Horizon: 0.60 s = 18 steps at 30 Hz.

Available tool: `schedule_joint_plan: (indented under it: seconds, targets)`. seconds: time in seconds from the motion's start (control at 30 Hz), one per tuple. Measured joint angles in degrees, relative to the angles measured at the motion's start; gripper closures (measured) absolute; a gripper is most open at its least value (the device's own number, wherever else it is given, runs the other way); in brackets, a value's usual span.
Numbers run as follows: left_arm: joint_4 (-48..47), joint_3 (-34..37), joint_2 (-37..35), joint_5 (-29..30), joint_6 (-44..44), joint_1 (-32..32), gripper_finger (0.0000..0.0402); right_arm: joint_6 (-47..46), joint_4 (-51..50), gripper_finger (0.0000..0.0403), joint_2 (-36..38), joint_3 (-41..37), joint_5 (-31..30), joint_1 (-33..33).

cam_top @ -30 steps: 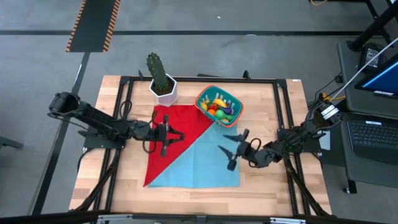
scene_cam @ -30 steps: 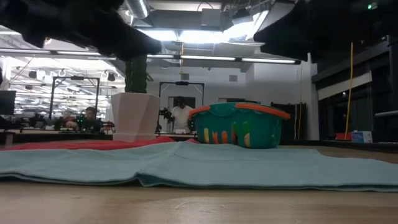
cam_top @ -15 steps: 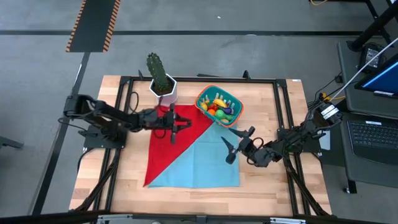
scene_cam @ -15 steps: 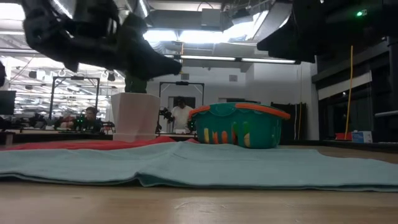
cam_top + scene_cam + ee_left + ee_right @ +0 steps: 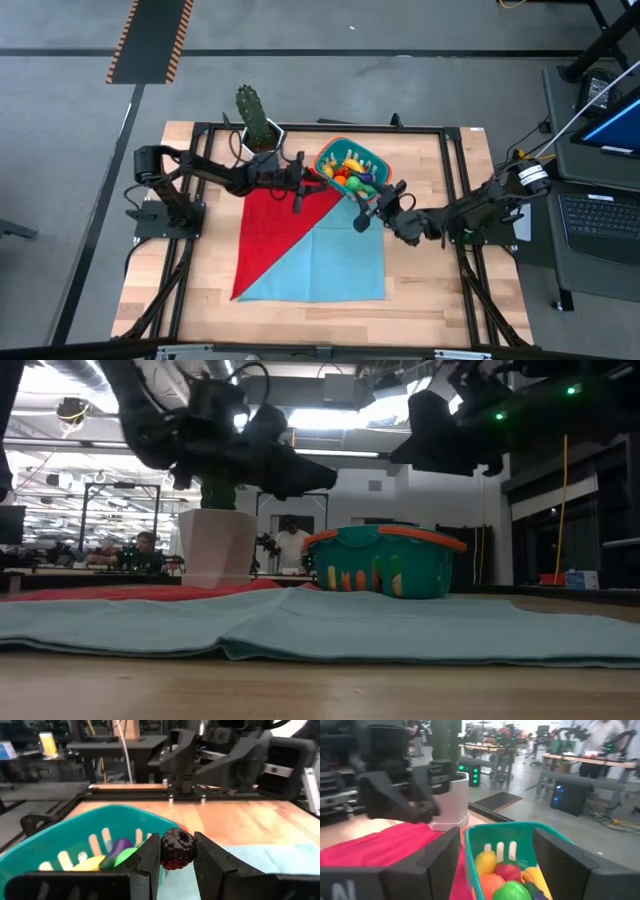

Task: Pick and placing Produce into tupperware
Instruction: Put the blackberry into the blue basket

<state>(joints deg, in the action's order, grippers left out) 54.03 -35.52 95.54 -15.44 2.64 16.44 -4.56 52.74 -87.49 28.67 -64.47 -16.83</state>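
Left claw (image 5: 176, 851) advanced, blackberry (image 5: 176, 848) pinched, tupperware (image 5: 75, 837) beside

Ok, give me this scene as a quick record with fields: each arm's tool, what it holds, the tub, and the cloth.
left tool: shut on a dark berry, raised beside the tub's rim
right tool: open, empty, near the tub's other side
tub: teal, orange rim, already holding toy fruit
cloth: red and blue halves, no produce visible on it
cactus pot: next to the tub
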Motion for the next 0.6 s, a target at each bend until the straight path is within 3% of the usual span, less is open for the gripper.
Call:
schedule_joint_plan:
  seconds: [0.23,0.4,0.6]
  targets:
    - [-14.21,-7.55,0.09,-0.22,3.67,2.15,0.0318,-4.93,-15.36,0.0155,6.62,0.0,4.97,5.68]
    - [-24.12,-12.88,0.09,-0.33,8.56,2.88,0.0318,-11.79,-29.5,0.0155,12.89,0.0,15.31,10.22]
    - [-34.0,-18.07,0.09,-0.33,12.76,3.17,0.0318,-12.87,-37.76,0.0155,18.25,0.0,24.37,14.41]
